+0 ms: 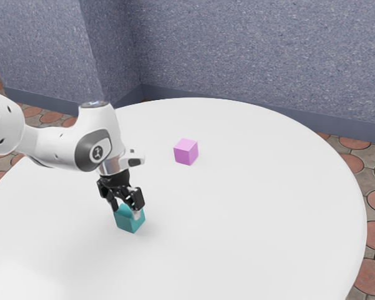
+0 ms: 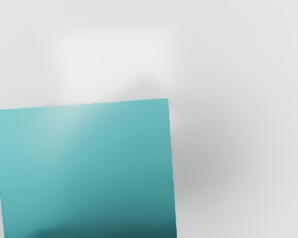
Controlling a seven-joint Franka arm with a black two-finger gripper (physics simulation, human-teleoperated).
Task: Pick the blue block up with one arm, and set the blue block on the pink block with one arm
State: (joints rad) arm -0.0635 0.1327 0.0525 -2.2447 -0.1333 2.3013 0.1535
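The white, round-jointed robot arm [image 1: 44, 147] comes in from the exterior view's left and bends down at its grey-capped wrist. The black two-finger gripper [image 1: 126, 205] hangs almost vertical, tips downward. Its fingers [image 1: 136, 201] are at the top of the small blue-green cube block [image 1: 130, 222].

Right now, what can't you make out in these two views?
1. Whether the tool grips the blue block: exterior view, the tool covers the block's top.
2. Blue block's full outline: wrist view, cut off by the picture's edge.
3. Base of the arm: exterior view, past its left edge.
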